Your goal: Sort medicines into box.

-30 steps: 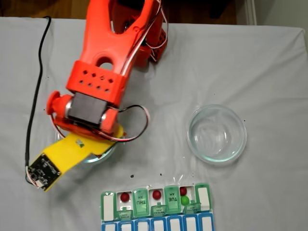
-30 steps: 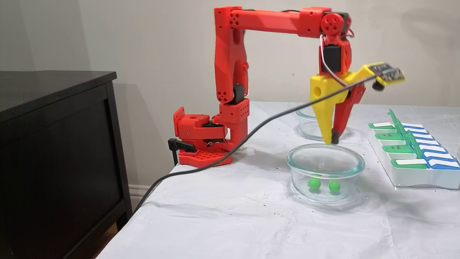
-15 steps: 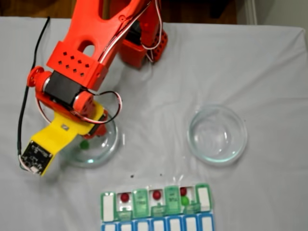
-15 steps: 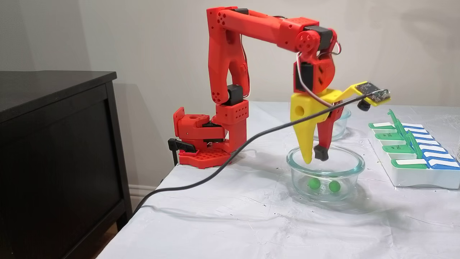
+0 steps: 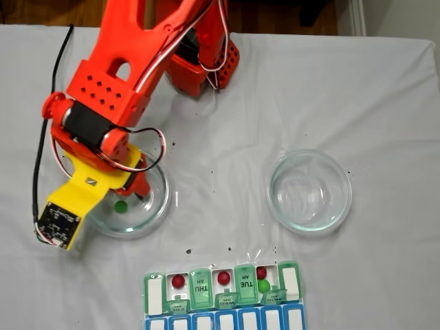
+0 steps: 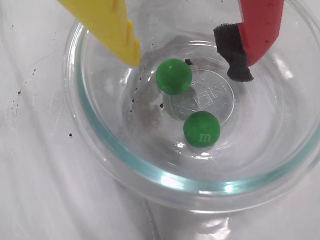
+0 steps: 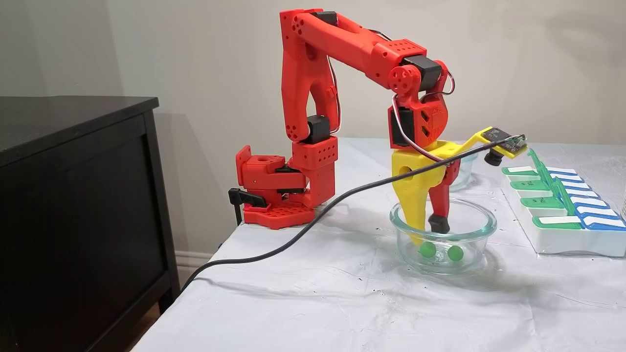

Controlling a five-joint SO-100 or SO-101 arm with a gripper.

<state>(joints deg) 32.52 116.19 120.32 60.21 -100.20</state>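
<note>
2 green pills (image 6: 173,76); pincer (image 6: 187,59) yellow and red; box (image 5: 223,287) green, blue row, seemingly 3 red pills.

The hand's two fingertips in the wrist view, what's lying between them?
One green pill sits in the open hand's gap, nearer the yellow finger, inside the glass dish.

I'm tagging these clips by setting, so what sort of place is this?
Probably a room in a home, used as a hobby robot bench: a table under a wrinkled white cloth against a plain wall, a dark wooden cabinet beside it, and wood flooring past the table edge in a fixed view.
</note>
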